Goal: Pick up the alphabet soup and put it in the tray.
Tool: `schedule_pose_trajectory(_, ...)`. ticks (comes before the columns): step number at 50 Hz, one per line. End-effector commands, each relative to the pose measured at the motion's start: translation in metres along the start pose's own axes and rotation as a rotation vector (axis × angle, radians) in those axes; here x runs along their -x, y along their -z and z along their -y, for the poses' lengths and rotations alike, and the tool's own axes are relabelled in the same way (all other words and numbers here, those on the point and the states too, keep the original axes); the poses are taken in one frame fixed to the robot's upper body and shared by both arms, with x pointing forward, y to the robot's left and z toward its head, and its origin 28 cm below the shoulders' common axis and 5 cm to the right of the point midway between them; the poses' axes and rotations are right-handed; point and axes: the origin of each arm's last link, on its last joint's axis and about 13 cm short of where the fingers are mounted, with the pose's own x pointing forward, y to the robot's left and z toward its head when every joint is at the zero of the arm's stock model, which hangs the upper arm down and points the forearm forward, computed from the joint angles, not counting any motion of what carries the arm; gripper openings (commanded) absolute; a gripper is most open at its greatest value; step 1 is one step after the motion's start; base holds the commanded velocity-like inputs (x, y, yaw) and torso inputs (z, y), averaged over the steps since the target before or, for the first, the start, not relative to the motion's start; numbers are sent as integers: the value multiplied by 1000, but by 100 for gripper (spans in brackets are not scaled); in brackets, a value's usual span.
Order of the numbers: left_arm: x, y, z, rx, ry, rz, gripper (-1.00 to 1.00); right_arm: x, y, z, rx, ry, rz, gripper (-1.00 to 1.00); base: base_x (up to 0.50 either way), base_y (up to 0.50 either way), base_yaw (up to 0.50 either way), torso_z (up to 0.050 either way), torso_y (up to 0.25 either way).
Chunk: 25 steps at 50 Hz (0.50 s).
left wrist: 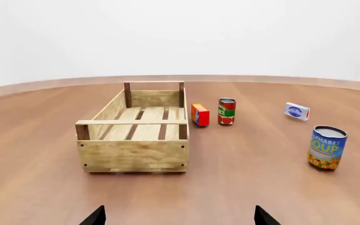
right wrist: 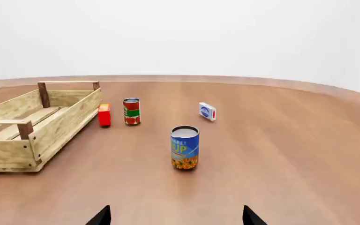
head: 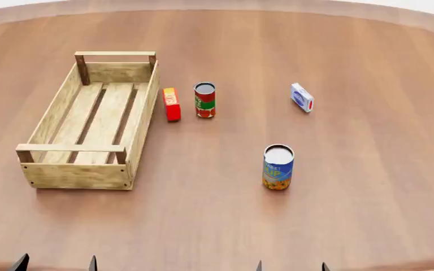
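The alphabet soup can [head: 278, 167], blue label with a yellow-orange lower part and a whitish top, stands upright on the brown table right of centre; it also shows in the right wrist view [right wrist: 185, 147] and the left wrist view [left wrist: 327, 147]. The tray [head: 45, 174], a light-wood slatted crate, sits at the left and holds nothing; it shows too in the left wrist view [left wrist: 133, 155] and right wrist view [right wrist: 5, 154]. My left gripper [head: 56, 264] and right gripper [head: 291, 266] are open and empty at the near table edge, well short of the can.
A red-and-green can [head: 205, 100] and a small red box [head: 172, 104] stand just right of the tray's far end. A small white-and-blue box [head: 302, 97] lies farther right. The table's curved rim [head: 398, 11] runs along the back.
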Motion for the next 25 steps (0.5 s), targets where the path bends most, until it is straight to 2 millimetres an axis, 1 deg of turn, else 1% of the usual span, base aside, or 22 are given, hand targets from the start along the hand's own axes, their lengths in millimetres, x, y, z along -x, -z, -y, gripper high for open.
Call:
schedule_pose_trajectory(1, 1, -1, 0, 8, 0, 8, 100, -1, 0, -1, -20, -3, 14, 100, 0, 0, 0, 0, 0)
schedule_pose_trajectory(2, 1, -1, 0, 10, 2, 7, 100, -1, 0, -1, -14, -6, 21, 100, 0, 0, 0, 0, 0)
schedule_pose_trajectory(3, 1, -1, 1, 10, 5, 3, 100, -1, 0, -1, 28, 3, 30, 100, 0, 0, 0, 0, 0)
schedule_pose_trajectory(5, 2, -1, 1, 6, 11, 6, 100, 0, 0, -2, 32, -11, 47, 100, 43, 64, 0, 0, 0)
schedule_pose_trajectory(11, 3, 1, 2, 2, 17, -3, 100, 1, 0, -2, 18, -32, 46, 100, 275, 398, 0, 0, 0)
schedule_pose_trajectory(15, 4, 1, 2, 2, 22, -5, 100, 2, -1, -2, 18, -40, 50, 100, 377, 392, 0, 0, 0)
schedule_pose_trajectory(25, 4, 1, 2, 1, 26, -6, 100, 2, -1, -3, 19, -57, 48, 100, 479, 371, 0, 0, 0)
